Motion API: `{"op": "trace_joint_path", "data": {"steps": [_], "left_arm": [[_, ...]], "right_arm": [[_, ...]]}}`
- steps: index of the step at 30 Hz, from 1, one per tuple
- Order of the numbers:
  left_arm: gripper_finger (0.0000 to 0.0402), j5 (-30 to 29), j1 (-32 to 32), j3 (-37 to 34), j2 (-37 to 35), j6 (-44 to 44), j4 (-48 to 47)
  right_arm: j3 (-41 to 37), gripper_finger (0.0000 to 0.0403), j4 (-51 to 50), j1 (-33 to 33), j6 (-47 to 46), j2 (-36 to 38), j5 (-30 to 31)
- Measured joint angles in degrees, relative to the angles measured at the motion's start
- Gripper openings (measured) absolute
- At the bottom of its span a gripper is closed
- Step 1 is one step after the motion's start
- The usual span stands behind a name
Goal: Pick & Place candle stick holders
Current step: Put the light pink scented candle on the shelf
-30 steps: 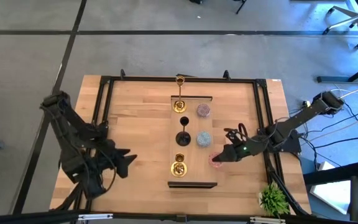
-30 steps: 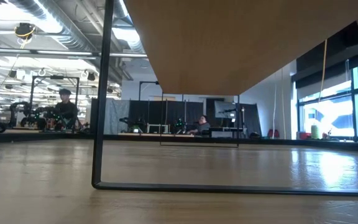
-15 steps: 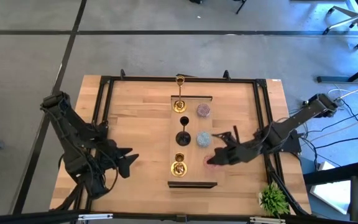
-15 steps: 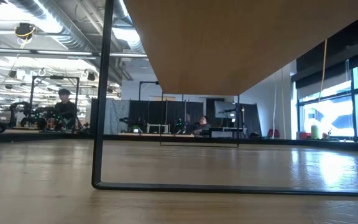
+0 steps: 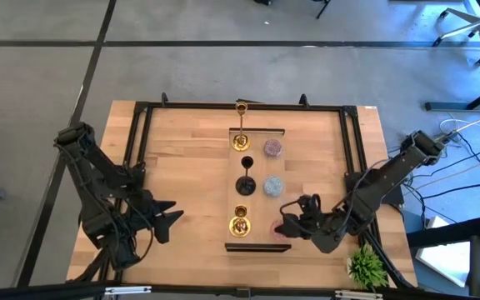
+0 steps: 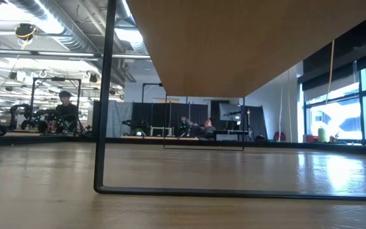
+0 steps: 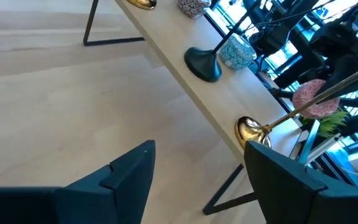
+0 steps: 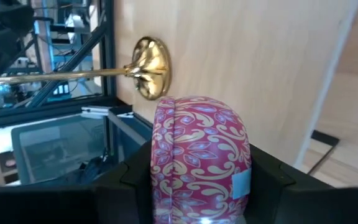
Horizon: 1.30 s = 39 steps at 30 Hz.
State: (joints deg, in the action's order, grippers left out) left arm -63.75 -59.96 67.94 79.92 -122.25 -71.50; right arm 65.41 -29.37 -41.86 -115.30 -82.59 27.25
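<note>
Right end effector (image 5: pixel 283 227), low in the right half of the overhead frame, is clamped around a round pink holder with a gold scroll pattern (image 8: pixel 199 163); in its own wrist camera the two dark fingers (image 8: pixel 124 193) press the holder's sides. It holds the holder just to the right of a shiny gold stemmed candlestick holder (image 5: pixel 240 223), which stands at the lower end of a narrow raised wooden shelf on thin black metal legs (image 5: pixel 252 133) in the middle of the light wooden table (image 5: pixel 186 167).

Moving up the shelf in the overhead frame, a black stemmed holder (image 5: pixel 246 184) comes next with a low round light-blue speckled holder (image 5: pixel 272 187) beside it on the right, then a low mauve speckled holder (image 5: pixel 272 148), and a second gold stemmed holder (image 5: pixel 241 142) at the upper end. All of these stand apart from one another.

Left end effector (image 5: pixel 172 222) waits over the lower left of the table, well apart from the shelf, its fingers spread wide with nothing between them. A small green leafy plant (image 5: pixel 365 267) sits at the lower right corner of the table. Across the room, seen under the shelf from table height, a person (image 6: pixel 67 109) is at another bench.
</note>
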Motion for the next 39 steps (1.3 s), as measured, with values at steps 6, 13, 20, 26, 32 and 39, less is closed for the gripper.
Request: {"op": "trace_joint_path", "data": {"steps": [6, 13, 20, 26, 32, 39], "left_arm": [[0.0243, 0.00, 0.00, 0.00, 0.00, 0.60, -0.06], [0.0243, -0.02, 0.00, 0.00, 0.00, 1.07, -0.07], [0.0243, -0.02, 0.00, 0.00, 0.00, 1.09, 0.01], [0.0243, -0.06, 0.00, 0.00, 0.00, 1.40, 0.15], [0.0243, -0.08, -0.13, 0.02, 0.02, 1.54, 0.62], [0.0243, -0.09, -1.20, 0.02, 0.08, 1.56, 1.04]], "right_arm": [[0.00, 0.0166, -3.34, -0.07, -1.31, 0.00, 0.30], [0.00, 0.0177, -5.65, 1.04, -1.63, 0.01, -0.58], [0.00, 0.0171, -5.53, 1.13, -1.43, -0.22, -1.70], [-0.02, 0.0176, -4.32, 1.52, -0.96, -1.37, -3.97], [-0.03, 0.0182, -3.02, 1.70, -0.21, -1.88, -3.72], [-0.04, 0.0234, -3.62, 1.79, 0.23, -1.86, -3.28]]}}
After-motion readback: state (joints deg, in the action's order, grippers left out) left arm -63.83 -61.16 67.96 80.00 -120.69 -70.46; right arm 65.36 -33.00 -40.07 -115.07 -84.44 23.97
